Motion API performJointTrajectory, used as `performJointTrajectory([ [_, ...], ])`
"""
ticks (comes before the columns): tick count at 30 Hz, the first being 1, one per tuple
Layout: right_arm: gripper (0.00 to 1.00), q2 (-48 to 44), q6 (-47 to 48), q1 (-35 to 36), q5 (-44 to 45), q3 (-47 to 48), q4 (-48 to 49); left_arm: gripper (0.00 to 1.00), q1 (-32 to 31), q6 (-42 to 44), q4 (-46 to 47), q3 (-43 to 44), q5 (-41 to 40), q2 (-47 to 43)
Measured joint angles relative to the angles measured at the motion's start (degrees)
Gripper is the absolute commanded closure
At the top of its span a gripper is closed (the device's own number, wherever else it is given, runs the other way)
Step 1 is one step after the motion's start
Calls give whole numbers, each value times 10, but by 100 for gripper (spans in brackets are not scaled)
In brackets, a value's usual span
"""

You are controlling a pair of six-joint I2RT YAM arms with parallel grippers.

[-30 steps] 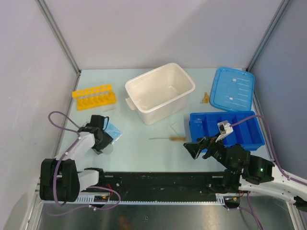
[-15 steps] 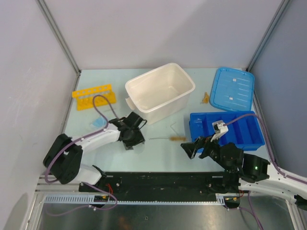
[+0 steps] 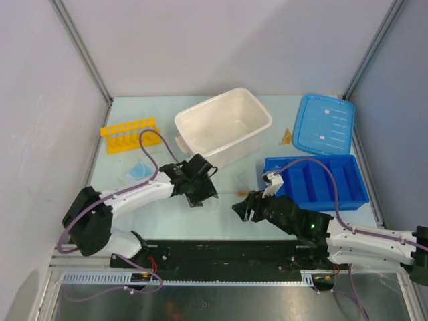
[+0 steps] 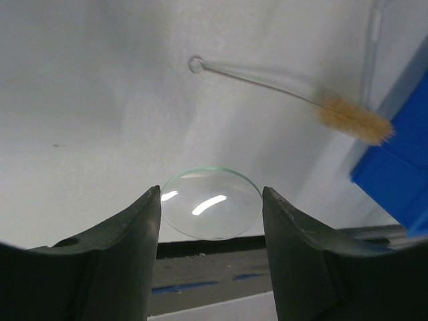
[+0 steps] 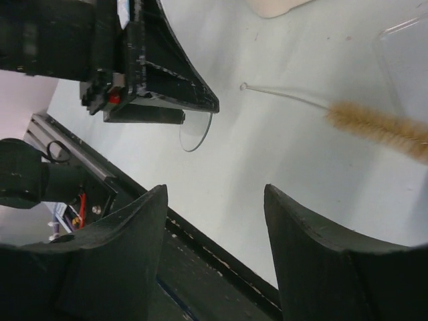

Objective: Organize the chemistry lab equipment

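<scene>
Your biggest pieces have not moved in the last second: the white tub sits mid-table, the blue divided tray is to its right with the blue lid behind it, and the yellow tube rack is at the far left.

The 2 arms are what changed. Your left gripper has swung from the left side, by the pale blue square piece, to the centre just in front of the tub. Your right gripper has slid left from the tray's near corner. Both now crowd the wire brush, which lies flat on the table between them. I judge the piece in the left jaws is the right arm's next pick, so watch the spacing.

The overhead view cannot tell you what the left jaws hold. The left wrist view can: a round clear watch glass spans the gap, its edges against both fingers, so that gripper is clamped on it. The right wrist view shows the same disc edge-on under those jaws, and its own fingers spread with nothing between them.

A flat clear piece lies just beyond the bristles. The tiny amber piece rests beside the lid, visible from overhead only.
</scene>
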State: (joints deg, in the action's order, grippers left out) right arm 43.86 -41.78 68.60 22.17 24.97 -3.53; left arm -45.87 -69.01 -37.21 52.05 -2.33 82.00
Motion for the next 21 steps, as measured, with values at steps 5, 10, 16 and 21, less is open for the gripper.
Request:
performJointTrajectory([
  [5, 39, 55, -22, -31, -52, -24, 112, 50, -15, -27, 0, 4, 14, -47],
  [10, 41, 80, -37, -50, -81, -26, 189, 50, -24, -46, 2, 7, 26, -69],
  [16, 45, 120, -59, -52, -92, -26, 238, 50, -36, -58, 3, 12, 30, -76],
  [21, 52, 168, -73, -53, -107, -26, 263, 50, -47, -62, 3, 17, 30, -80],
])
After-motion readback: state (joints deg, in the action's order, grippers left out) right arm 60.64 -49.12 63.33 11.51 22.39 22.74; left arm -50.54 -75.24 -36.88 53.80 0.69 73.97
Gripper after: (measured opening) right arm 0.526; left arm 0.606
